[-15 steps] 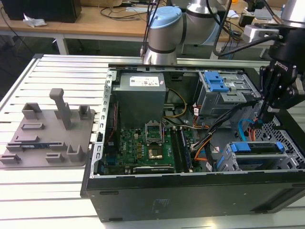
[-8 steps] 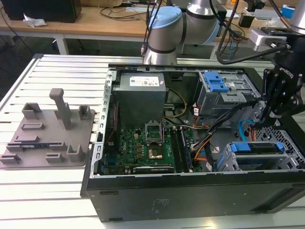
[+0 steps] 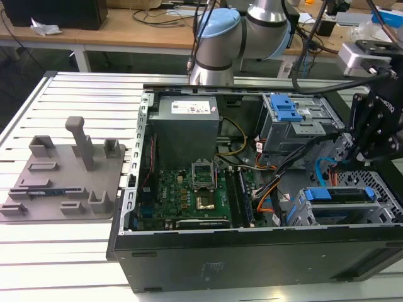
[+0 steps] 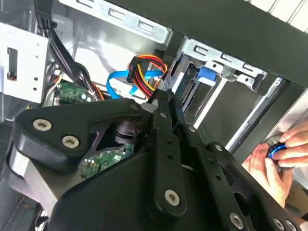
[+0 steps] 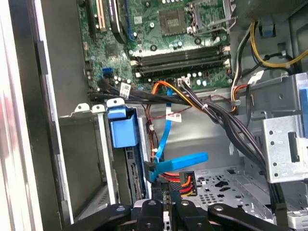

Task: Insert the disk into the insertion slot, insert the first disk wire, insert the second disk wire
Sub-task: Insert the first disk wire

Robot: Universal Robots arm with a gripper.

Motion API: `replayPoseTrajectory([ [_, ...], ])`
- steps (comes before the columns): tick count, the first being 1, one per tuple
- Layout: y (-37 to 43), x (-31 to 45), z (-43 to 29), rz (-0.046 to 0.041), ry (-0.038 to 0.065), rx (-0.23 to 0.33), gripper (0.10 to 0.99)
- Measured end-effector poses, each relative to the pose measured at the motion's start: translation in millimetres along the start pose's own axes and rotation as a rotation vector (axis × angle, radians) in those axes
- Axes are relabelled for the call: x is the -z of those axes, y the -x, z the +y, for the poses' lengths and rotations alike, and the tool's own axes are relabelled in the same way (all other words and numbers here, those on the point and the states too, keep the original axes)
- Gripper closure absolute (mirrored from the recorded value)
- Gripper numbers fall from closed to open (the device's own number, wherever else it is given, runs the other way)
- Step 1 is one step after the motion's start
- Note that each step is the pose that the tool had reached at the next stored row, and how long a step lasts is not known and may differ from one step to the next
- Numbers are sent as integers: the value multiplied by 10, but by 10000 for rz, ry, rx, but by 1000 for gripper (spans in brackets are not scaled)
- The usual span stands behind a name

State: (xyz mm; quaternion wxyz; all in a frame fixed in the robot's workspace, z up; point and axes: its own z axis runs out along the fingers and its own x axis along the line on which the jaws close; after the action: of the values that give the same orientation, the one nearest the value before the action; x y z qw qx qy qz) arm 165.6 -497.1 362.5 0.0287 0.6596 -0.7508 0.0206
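The hand (image 5: 169, 191) grips the red-and-yellow disk wire (image 5: 185, 180), blue disk wire (image 5: 187, 160) just beside. The disk (image 3: 330, 194) sits in the insertion slot (image 3: 383, 202).

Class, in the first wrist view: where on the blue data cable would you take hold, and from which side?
Probably on the blue data cable at its wide, stiff end piece, pinching its broad flat faces; the thin ribbon leading there hangs loose and would flex. Come from the open side of the case, since perforated sheet metal lies behind it.
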Motion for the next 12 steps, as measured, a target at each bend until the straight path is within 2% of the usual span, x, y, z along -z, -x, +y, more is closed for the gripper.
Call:
replayPoseTrajectory([
  [1, -13, -1, -15, -12, 98, 7, 918],
  [3, -38, -3, -51, -33, 144, 10, 918],
  [5, -59, -4, -92, -96, 166, 13, 918],
  [6, -70, -4, -122, -167, 192, 16, 918],
  [8, -84, -5, -140, -271, 211, 23, 918],
  [9, -99, -6, -143, -428, 231, 30, 918],
  [11, -170, -12, -153, -1209, 331, 50, 918],
  [12, -179, -12, -155, -1292, 342, 54, 918],
])
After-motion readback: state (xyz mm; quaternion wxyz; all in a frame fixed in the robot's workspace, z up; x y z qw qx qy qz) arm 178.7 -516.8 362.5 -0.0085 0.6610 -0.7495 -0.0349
